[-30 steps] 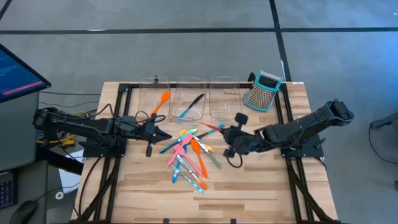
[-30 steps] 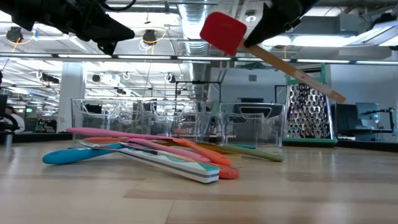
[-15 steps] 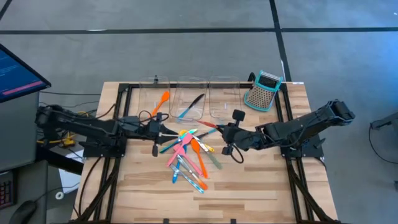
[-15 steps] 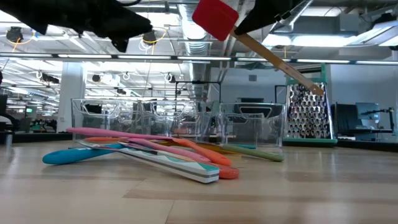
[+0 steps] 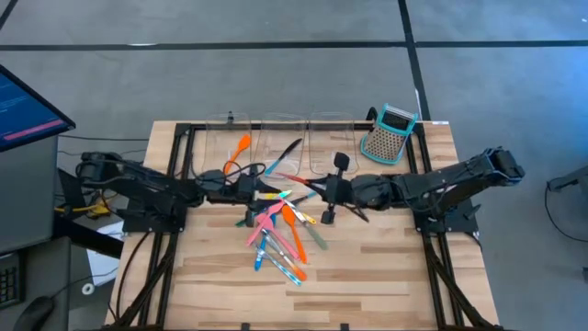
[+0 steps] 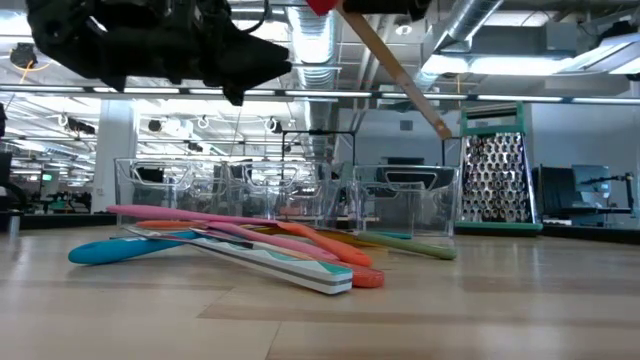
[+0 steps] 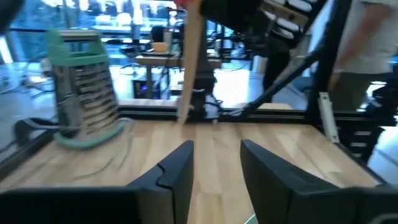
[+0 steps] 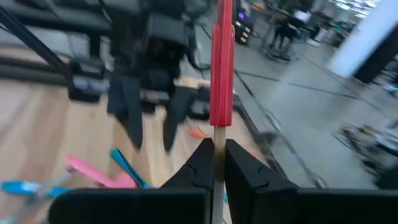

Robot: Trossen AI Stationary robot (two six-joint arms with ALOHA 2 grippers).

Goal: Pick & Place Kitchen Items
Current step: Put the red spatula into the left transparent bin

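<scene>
A pile of kitchen items point(image 5: 280, 225), slim orange, pink, blue and teal utensils, lies on the table's middle. My left gripper point(image 7: 214, 168) hovers open and level just left of the pile point(image 5: 262, 195), with nothing between its fingers. It also shows in the right wrist view point(image 8: 149, 121). Facing it from the right, above the pile's far end, my right gripper point(image 5: 319, 188) is shut on a red spatula point(image 8: 221, 68) with a wooden handle. An orange spatula point(image 5: 241, 147) lies in the left clear bin. A black piece point(image 5: 289, 152) lies in the middle bin. My right gripper pinches the spatula's wooden handle point(image 8: 217, 142) between its two fingers, just behind the red head. The fingers come about level from the table's right side, with the head out ahead of them. The spatula is lifted clear and tilted, head high and the handle's free end point(image 6: 440, 128) lower.
Three clear bins point(image 5: 280, 138) stand in a row at the table's far edge. A teal-and-grey box grater point(image 5: 390, 133) stands at the far right. Black frame rails point(image 5: 175, 184) run along both sides. Bare wood lies near the table's front edge point(image 5: 367, 285).
My left gripper has moved toward the table's right, close to the pile. My right gripper has carried the red spatula up and toward the table's left and far side. The spatula now hangs steeper, its head higher.
</scene>
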